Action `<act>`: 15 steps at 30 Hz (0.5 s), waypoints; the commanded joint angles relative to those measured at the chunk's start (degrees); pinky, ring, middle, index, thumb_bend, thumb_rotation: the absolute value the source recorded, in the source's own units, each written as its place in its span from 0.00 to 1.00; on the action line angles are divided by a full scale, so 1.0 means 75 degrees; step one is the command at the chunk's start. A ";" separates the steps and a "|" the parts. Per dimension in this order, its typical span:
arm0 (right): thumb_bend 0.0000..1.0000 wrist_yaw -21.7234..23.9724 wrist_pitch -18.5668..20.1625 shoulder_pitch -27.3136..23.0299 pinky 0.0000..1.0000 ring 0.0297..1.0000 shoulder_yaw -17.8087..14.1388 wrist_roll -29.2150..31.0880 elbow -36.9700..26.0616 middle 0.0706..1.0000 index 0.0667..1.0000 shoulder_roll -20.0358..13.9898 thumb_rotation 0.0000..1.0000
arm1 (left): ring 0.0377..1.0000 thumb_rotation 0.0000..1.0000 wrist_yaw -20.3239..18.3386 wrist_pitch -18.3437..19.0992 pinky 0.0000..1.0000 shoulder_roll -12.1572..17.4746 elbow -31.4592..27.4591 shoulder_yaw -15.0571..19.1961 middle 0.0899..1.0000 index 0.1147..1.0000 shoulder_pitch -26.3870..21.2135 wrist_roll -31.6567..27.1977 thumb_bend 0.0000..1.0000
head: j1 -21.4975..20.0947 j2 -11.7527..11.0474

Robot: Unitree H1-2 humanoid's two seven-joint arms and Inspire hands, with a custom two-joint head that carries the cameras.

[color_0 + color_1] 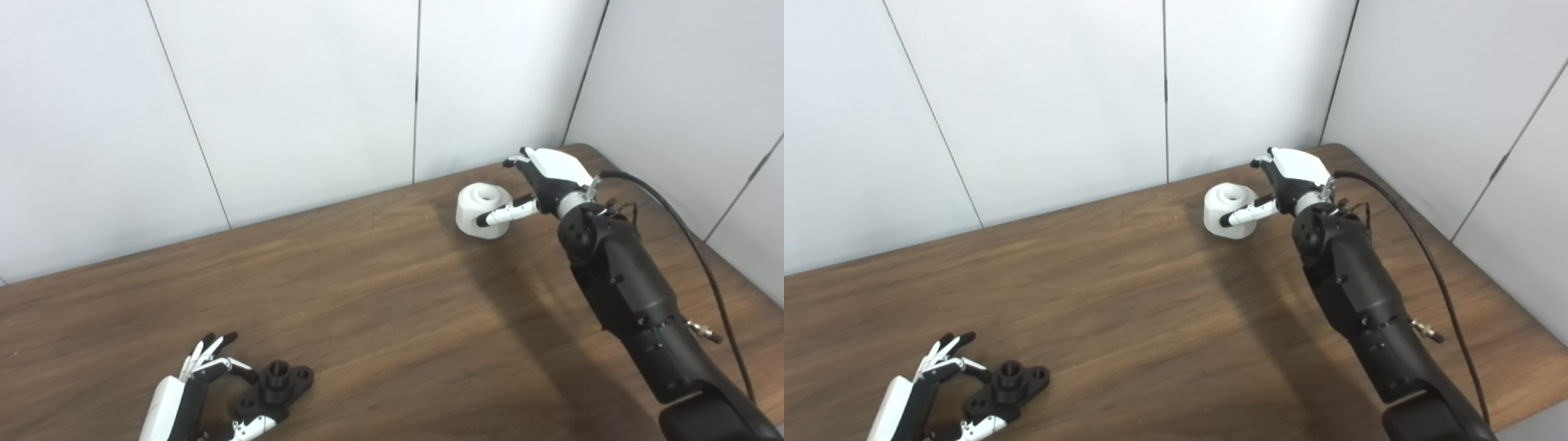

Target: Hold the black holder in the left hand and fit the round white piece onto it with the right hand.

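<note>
Left hand spread loose around the black holder on the table; right hand reaching for the round white piece

Two parts sit well apart on the table.
The holder lies at the near left edge, just beside the left hand; the round piece sits far right, near the back wall, with the right hand touching its right side.

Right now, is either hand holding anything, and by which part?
Right hand only touches the round white piece on its side wall. Left hand closes around the black holder, still on the table.
</note>
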 commanded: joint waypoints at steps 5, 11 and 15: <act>1.00 -0.0172 0.0014 -0.0482 0.96 1.00 0.0096 -0.0343 0.0086 1.00 0.85 -0.0053 0.61 | 1.00 0.04 0.0002 0.0049 1.00 0.0101 0.0144 0.0077 0.90 0.42 0.0054 -0.0031 0.52 | 0.0014 0.0037; 1.00 0.0160 0.0017 -0.0544 0.98 1.00 0.0025 -0.0430 0.0088 1.00 0.88 0.0063 0.59 | 1.00 0.04 -0.0052 0.0151 1.00 0.0098 0.0023 0.0083 0.90 0.42 0.0088 0.0012 0.52 | 0.0018 0.0063; 1.00 0.0348 0.0017 -0.0571 0.98 1.00 -0.0050 -0.0320 0.0096 1.00 0.90 0.0135 0.61 | 1.00 0.04 -0.0064 0.0151 1.00 0.0095 -0.0010 0.0090 0.90 0.42 0.0100 0.0004 0.52 | 0.0024 0.0073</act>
